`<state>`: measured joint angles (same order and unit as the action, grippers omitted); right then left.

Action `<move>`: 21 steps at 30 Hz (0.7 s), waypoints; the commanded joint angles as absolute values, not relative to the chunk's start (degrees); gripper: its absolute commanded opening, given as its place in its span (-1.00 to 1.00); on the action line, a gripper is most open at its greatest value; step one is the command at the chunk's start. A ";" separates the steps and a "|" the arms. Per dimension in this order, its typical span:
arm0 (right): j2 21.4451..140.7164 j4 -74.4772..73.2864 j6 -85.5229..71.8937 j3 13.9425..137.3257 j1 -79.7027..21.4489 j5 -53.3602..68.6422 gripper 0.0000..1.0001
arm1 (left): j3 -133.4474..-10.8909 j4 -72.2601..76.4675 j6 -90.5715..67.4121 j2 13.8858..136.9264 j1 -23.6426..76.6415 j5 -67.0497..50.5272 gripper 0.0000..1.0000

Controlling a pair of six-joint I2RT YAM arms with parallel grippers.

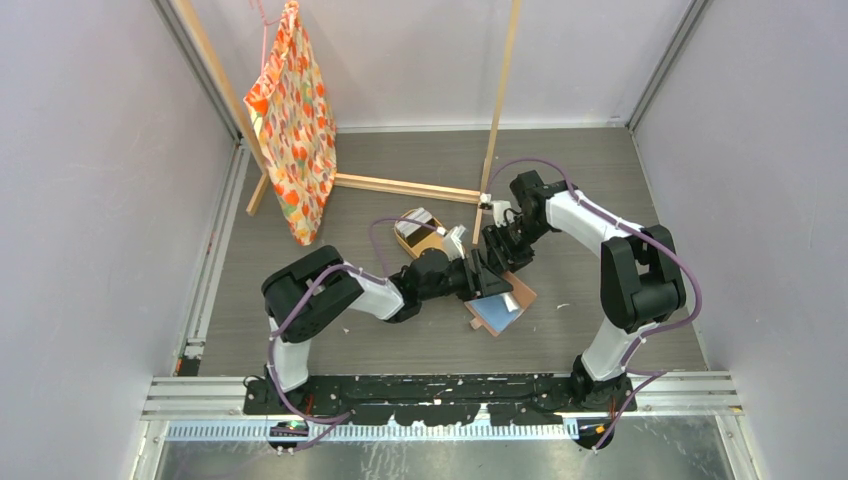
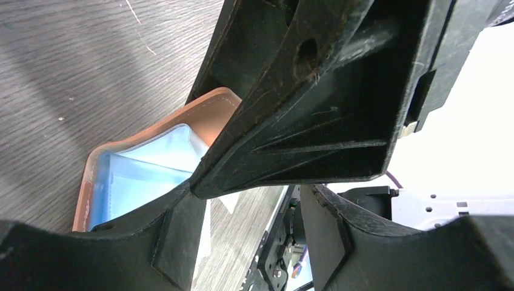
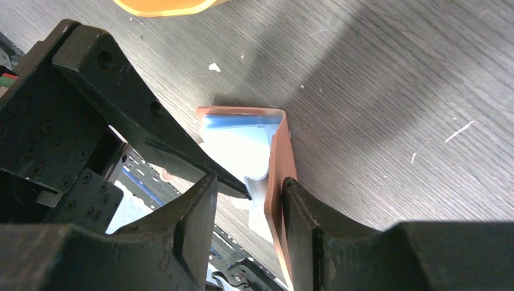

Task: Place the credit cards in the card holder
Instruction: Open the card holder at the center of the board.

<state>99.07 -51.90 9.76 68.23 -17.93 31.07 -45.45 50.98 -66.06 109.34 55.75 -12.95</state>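
Note:
The card holder (image 1: 497,312), salmon-brown leather with glossy blue pockets, lies open on the table between both arms. My right gripper (image 3: 250,182) is open. The holder's raised leather flap (image 3: 280,163) stands between its jaws, against the right finger (image 3: 315,230), with a gap to the other finger. My left gripper (image 2: 254,242) is open with nothing between its fingers, and its tip hangs above the holder's blue inside (image 2: 139,176). A pale thin sheet (image 3: 259,193) shows at the holder's mouth; I cannot tell if it is a card. More credit cards (image 1: 424,218) lie in the tan tray (image 1: 412,242).
A wooden rack (image 1: 400,187) stands behind the arms, with an orange patterned bag (image 1: 295,120) hung at its left. The tan tray sits just behind the left gripper (image 1: 478,278). The right gripper (image 1: 505,250) is close above the holder. Grey walls close in the table on both sides.

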 commanded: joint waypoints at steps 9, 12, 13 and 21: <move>99.76 -50.92 9.22 69.58 -18.29 24.57 -0.02 | -48.32 58.62 -65.75 110.21 55.46 -14.83 0.32; 99.65 -50.93 9.32 69.59 -18.29 24.35 -0.02 | -48.89 59.04 -65.75 110.45 55.46 -15.18 0.35; 99.58 -50.91 9.27 69.61 -18.35 24.39 -0.02 | -49.09 59.37 -65.85 110.55 55.46 -15.18 0.36; 99.34 -50.93 9.40 69.61 -18.36 23.52 -0.08 | -48.84 62.86 -66.19 110.12 55.46 -15.34 0.46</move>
